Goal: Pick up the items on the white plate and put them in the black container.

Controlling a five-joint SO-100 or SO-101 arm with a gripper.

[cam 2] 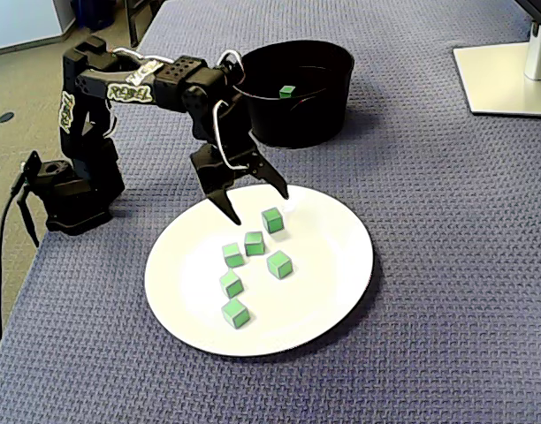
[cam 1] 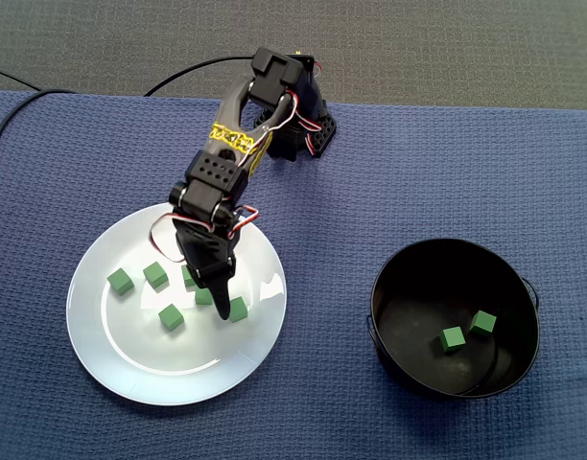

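**Gripper**: mine. Black plastic, two tapered fingers spread wide, holding nothing. It hangs above the white plate, on the side toward the black container.

**Green cubes:** six on the plate, small, matte and sharp-edged, scattered about its middle. The nearest cube sits just beside my fingertips and does not touch its neighbour.

**Plate:** round, glossy, with a shallow raised rim.

**Container:** round, deep, dull black. Two cubes lie on its floor.

**Cloth**: blue, woven, under everything.

**Handling, as I judge it:** centre my jaws over the nearest cube, square to two flat faces. Lower until the tips almost meet the plate, then close gently. The cube may skate on the glaze if one finger touches first.
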